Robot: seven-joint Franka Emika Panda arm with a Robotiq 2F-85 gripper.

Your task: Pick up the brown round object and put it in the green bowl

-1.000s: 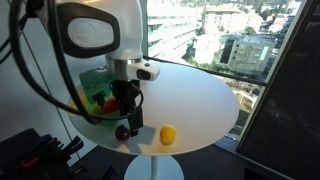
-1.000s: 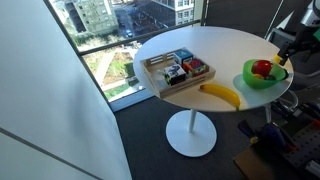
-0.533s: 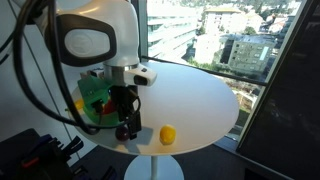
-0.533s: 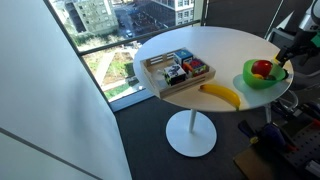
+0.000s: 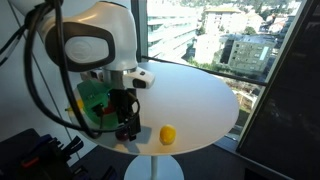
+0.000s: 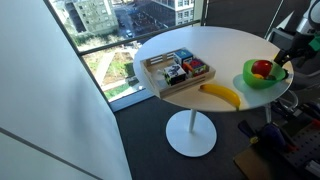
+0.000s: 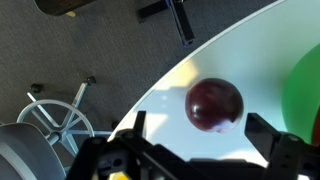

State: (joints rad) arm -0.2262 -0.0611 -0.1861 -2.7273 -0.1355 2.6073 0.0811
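the tool (image 7: pixel 200 125) has sunk toward the surface (image 7: pixel 250 50) in the last second, jaws apart and bracketing the brown round object (image 7: pixel 214 105) near the edge; the green bowl (image 7: pixel 305 90) sits at its 3 o'clock. closing looks like the next step.

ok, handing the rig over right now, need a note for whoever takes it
Gripper: open, fingers either side of the small dark maroon-brown round fruit, not closed on it.
Fruit: on the white round table near its edge, beside the bright green plastic bowl.
Done: gripper lined up on fruit.
Left: close, lift, drop it in the bowl.
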